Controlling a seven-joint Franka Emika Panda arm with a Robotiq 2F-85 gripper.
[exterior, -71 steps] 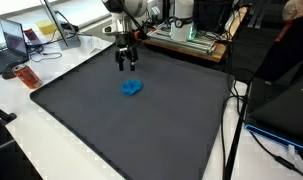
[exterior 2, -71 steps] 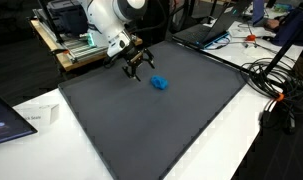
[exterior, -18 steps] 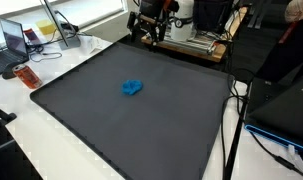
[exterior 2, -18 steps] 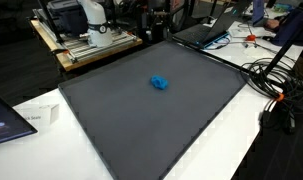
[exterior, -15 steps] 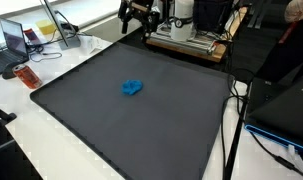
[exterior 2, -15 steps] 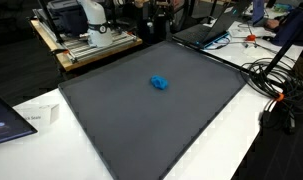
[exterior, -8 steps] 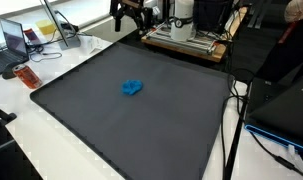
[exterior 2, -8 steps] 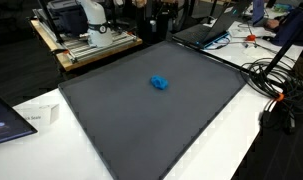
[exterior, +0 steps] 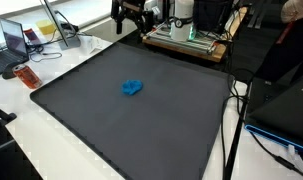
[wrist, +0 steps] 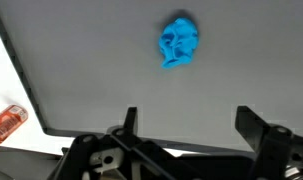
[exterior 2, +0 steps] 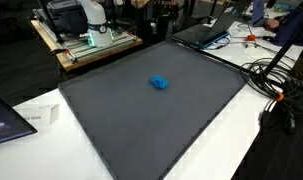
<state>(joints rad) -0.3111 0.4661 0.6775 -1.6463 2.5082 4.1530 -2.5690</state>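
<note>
My claw point(exterior: 132, 16) hangs high above the far edge of the dark mat point(exterior: 151, 130), jaws spread wide with nothing between them. The crumpled blue thing point(exterior: 132, 87) lies alone near the middle of the mat, well apart from me. In the wrist view a small orange object point(wrist: 6, 122), perhaps a bottle, lies just off the mat's edge

blue crumpled object point(exterior: 132, 88) | small, lumpy | lying loose | mid dark mat point(exterior: 111, 130), untouched
</note>
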